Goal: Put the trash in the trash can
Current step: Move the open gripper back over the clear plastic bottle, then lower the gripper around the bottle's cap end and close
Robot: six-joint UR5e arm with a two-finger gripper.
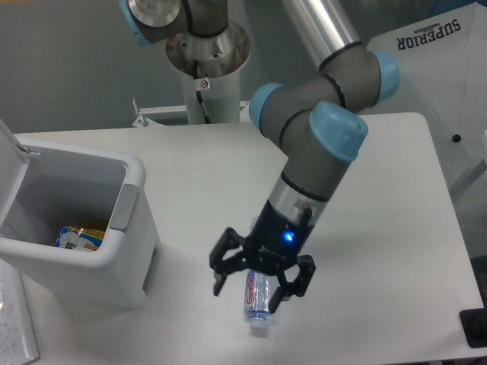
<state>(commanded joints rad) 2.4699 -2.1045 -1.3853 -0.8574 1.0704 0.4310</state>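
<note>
A grey robot arm with light blue caps reaches down over a white table. At its end is a black two-finger gripper with a small blue light glowing just above it. The fingers are well above a crushed clear plastic bottle with a purple-and-red label. They are wide open, holding nothing. The bottle lies on the table, with its white cap end toward the bottom of the picture.

To the left stands a big boxy white plastic trash can with a grey side panel. Its white lid is flipped up and open. Inside lies a yellow and blue packet. The bottle is well apart from the can.
</note>
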